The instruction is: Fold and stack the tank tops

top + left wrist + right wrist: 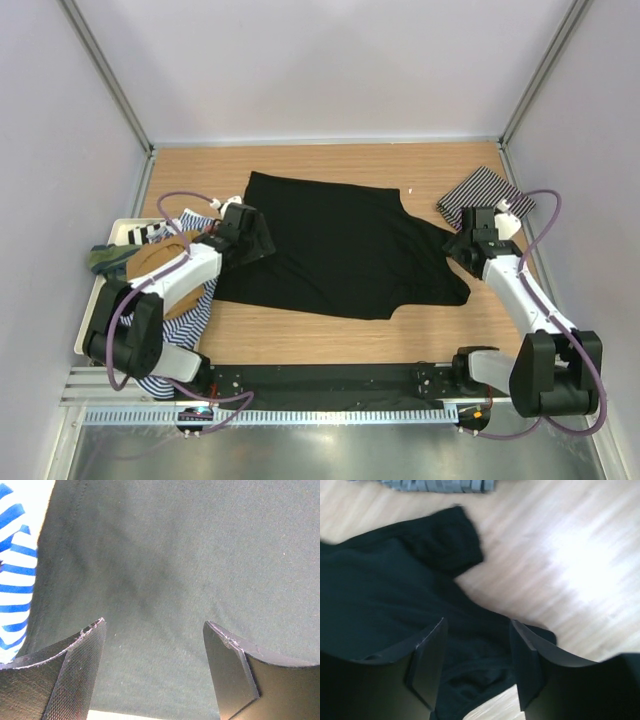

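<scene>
The plain black tank top [340, 245] lies spread flat across the middle of the wooden table. My left gripper [250, 235] hovers over its left edge, jaws open, with only black cloth [165, 555] below my left gripper [155, 630]. At the top's right corner my right gripper [462, 245] also stands open. In the right wrist view, bunched black cloth [375, 595] lies under and between the spread jaws of my right gripper [477, 625], and a strap [450, 540] lies beyond. A folded black-and-white striped tank top [480, 192] sits at the back right.
A white tray [118, 232] at the left edge holds a tan top [160, 262], a green one [105, 258] and a blue-and-white striped one [190, 320], whose stripes [12, 580] show beside the black cloth. Bare wood [300, 330] runs along the front.
</scene>
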You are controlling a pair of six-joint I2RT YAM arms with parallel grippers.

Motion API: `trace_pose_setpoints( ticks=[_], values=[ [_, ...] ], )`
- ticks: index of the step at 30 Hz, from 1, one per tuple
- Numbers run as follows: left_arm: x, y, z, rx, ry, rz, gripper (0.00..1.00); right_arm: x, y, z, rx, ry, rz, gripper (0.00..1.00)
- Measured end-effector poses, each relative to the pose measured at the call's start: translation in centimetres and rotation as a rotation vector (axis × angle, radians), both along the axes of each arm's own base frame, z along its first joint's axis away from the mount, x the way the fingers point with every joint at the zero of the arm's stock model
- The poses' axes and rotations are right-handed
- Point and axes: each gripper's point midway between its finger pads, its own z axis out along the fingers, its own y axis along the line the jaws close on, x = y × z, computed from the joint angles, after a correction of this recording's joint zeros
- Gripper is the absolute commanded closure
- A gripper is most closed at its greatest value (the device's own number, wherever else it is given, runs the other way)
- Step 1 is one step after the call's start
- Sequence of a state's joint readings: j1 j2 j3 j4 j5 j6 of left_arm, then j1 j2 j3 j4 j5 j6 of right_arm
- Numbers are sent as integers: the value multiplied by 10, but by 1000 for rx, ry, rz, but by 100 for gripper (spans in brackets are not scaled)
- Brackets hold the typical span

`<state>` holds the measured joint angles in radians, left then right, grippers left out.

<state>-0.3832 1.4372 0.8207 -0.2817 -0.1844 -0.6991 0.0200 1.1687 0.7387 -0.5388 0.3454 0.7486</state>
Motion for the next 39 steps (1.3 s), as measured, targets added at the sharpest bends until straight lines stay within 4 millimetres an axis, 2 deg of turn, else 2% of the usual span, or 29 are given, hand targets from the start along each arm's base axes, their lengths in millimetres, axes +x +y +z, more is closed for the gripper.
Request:
trace_pose_setpoints(
  ticks=[3, 6, 8, 10, 13, 16, 19, 25, 27, 30, 34, 39],
  values=[
    [-6, 4, 10, -5, -18, 11, 20, 14, 20, 11, 2, -41, 114, 39],
    [-15, 10, 33, -22, -60, 33, 20, 24, 62, 21, -9, -57, 288, 41],
    [-20, 12, 50, -39, -99, 44, 20, 27, 88, 22, -2, -57, 385, 41],
    [-26, 15, 64, -53, -123, 53, 20, 28, 101, 16, 9, -42, 431, 41],
    [-36, 19, 75, -61, -129, 63, 19, 28, 99, -1, -14, 14, 426, 42],
    [-43, 22, 75, -56, -112, 64, 20, 36, 90, -19, -47, 83, 399, 45],
    [-50, 24, 71, -49, -87, 63, 20, 58, 90, -25, -57, 105, 386, 45],
    [-66, 30, 57, -33, -43, 63, 20, 116, 97, -22, -59, 71, 358, 50],
    [-70, 32, 54, -29, -31, 64, 19, 132, 100, -27, -50, 66, 352, 51],
    [-73, 33, 52, -26, -23, 65, 19, 149, 101, -41, -32, 86, 339, 53],
    [-74, 33, 51, -24, -19, 65, 19, 159, 98, -64, -7, 128, 328, 53],
    [-75, 34, 52, -24, -19, 64, 18, 185, 84, -61, -3, 115, 292, 56]
  ],
)
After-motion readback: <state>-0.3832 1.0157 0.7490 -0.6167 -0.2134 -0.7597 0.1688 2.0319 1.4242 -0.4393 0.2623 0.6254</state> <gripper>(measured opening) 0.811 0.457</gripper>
